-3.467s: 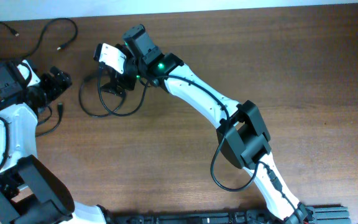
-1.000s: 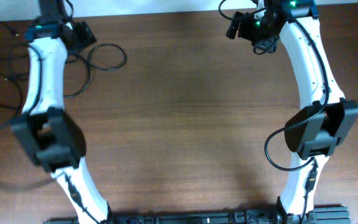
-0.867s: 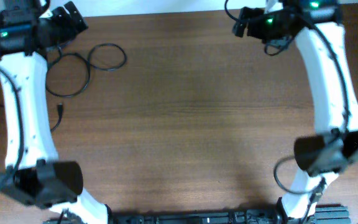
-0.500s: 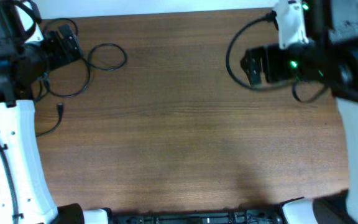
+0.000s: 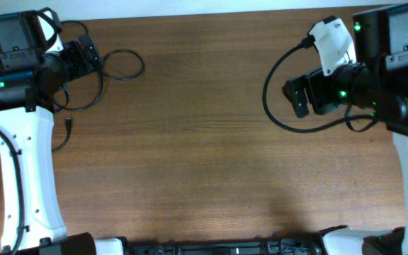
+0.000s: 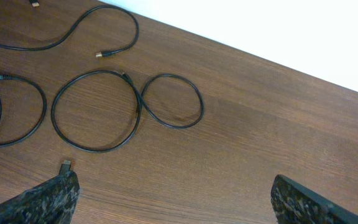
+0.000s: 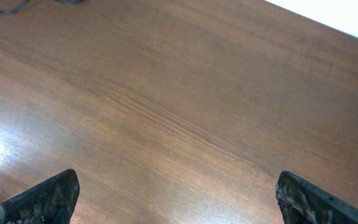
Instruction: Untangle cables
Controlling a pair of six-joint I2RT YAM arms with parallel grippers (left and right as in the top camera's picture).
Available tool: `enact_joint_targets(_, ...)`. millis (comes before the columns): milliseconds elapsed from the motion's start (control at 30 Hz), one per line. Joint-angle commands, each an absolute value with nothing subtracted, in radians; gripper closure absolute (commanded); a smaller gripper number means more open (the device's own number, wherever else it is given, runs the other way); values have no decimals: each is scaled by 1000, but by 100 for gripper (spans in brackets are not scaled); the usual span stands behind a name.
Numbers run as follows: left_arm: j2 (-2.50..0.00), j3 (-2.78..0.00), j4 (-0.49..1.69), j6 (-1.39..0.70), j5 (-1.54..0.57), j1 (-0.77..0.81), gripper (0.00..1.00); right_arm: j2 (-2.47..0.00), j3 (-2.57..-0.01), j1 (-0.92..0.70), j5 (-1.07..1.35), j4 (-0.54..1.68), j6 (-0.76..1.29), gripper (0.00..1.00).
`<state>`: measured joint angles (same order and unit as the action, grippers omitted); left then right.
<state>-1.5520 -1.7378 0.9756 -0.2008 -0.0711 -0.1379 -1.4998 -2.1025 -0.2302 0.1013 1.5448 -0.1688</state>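
1. The left tool (image 6: 174,185) hangs over the back left corner of the worktop (image 6: 272,118). Its fingers (image 6: 48,199) are spread wide with nothing between them.
2. The cables (image 6: 140,106) lie flat on the wood just ahead of that tool, and neither tool touches them.
3. The ringed cord (image 6: 53,118) makes a large ring and a smaller ring side by side, crossing where they meet like a figure eight.
4. The curved cord (image 6: 73,34) bends along nearer the back edge, apart from the rings, and ends in a small plug (image 6: 101,55).
5. The cut-off loop (image 6: 45,107) lies left of the rings, partly out of the wrist view. A loose plug end (image 6: 65,165) sits just beside the tool's left finger.
6. The right tool (image 7: 177,182) is over on the right side, well apart from the cables. Its fingers are spread too, holding nothing, with bare wood below.
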Motion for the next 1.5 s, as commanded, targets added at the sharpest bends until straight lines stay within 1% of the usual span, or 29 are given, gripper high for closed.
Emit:
enact_joint_targets(0, -1546, -1733, 973, -182, -64, -140, 1, -1547, -2103, -235, 93, 1545, -179, 1)
enact_joint_targets(133, -1546, -1733, 974, -181, -64, -140, 1, -1598, -2101, -234, 93, 1560, -179, 1)
enact_joint_targets(233, -1546, -1733, 974, -181, -64, -141, 1, -1581, -2099, -234, 30, 1560, -190, 1)
enact_joint_targets(300, -1546, -1733, 974, -181, -64, -140, 1, -1539, -2072, -234, 29, 1546, -210, 1)
enact_joint_targets(433, -1546, -1733, 974, -181, -64, -140, 1, -1383, -1856, -234, 29, 1386, -311, 1)
enact_joint_targets(700, -1546, -1733, 974, -181, -64, -140, 1, -852, -981, -104, 96, 703, -318, 1)
enact_joint_targets(800, -1546, -1733, 973, -181, -64, -140, 1, -663, -707, -76, 150, 469, -318, 1)
enact_joint_targets(900, -1546, -1733, 974, -181, -64, -140, 1, -458, -439, -75, 148, 250, -318, 1)
enact_joint_targets(967, -1546, -1733, 973, -181, -64, -140, 1, -335, -299, -75, 146, 144, -318, 1)
enact_joint_targets(1100, -1546, -1733, 974, -181, -64, -140, 1, -139, -109, -37, 154, 21, -310, 1)
enact_joint_targets(1200, -1546, -1733, 973, -181, -64, -140, 1, -6, -5, -31, 147, -13, -308, 1)
enact_joint_targets(1333, -1546, -1733, 973, -181, -64, -140, 1, -3, -6, 4, 152, 67, -272, 1)
enact_joint_targets(1400, -1546, -1733, 974, -181, -64, -140, 1, -3, -6, 8, 145, 68, -272, 1)
enact_joint_targets(1467, -1546, -1733, 974, -181, -64, -140, 1, -3, -6, 7, 139, 68, -199, 1)
